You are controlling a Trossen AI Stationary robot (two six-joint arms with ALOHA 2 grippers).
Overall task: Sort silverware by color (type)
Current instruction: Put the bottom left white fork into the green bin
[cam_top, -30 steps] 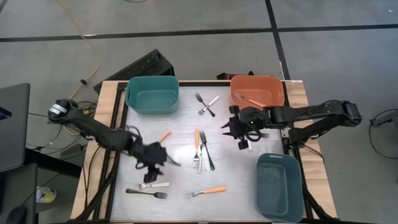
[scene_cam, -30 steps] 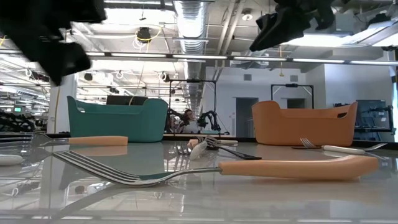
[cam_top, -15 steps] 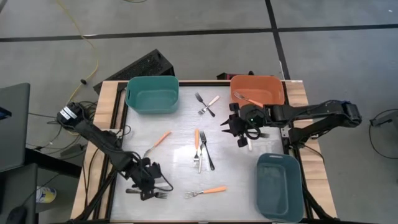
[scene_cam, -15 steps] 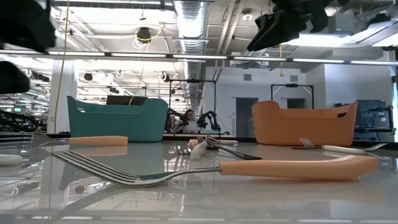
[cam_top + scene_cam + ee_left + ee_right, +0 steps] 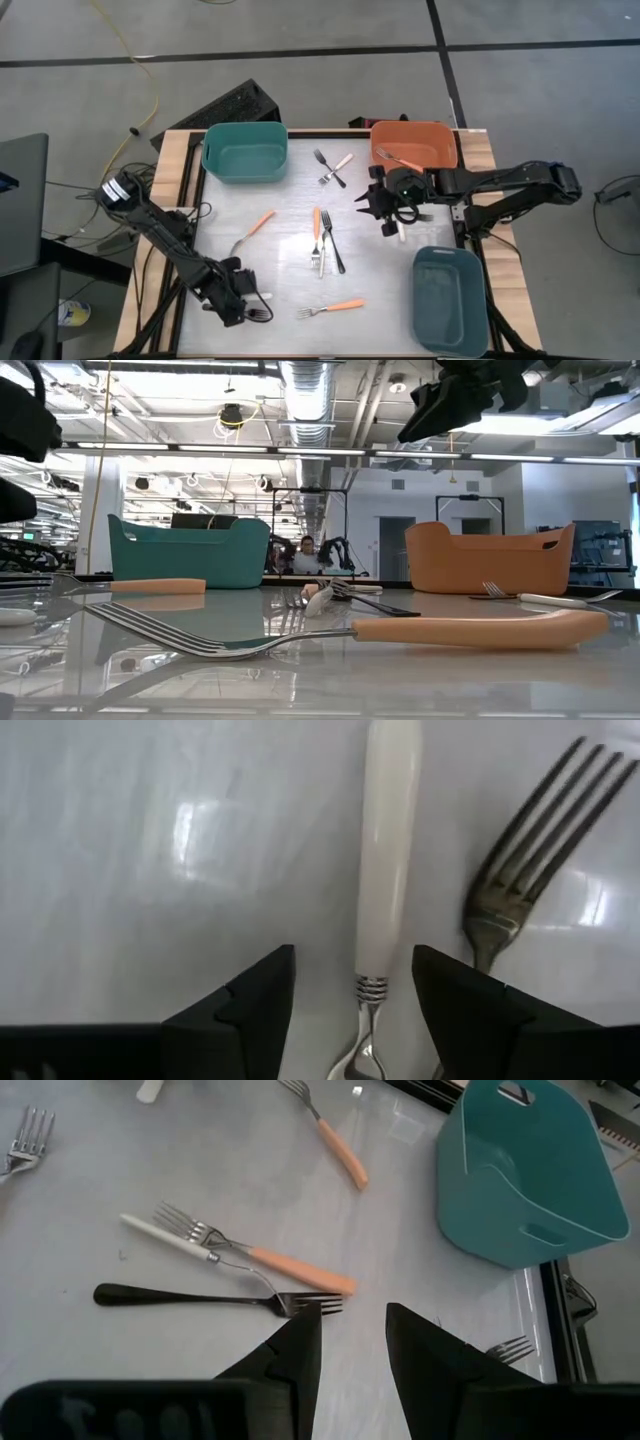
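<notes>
Table's front-left edge (image 5: 196,322): left gripper (image 5: 233,300) astride white-handled fork (image 5: 388,860).

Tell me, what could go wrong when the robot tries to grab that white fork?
The left gripper is open, straddling the white-handled fork. A second fork lies right beside it, its tines near one finger, so closing might catch or push it too. The smooth handle lies flat on the shiny table, so it might slip out of the grip.

Left claw (image 5: 352,1005) straddling white fork (image 5: 388,850), dark fork (image 5: 530,860) crowding one finger
</notes>
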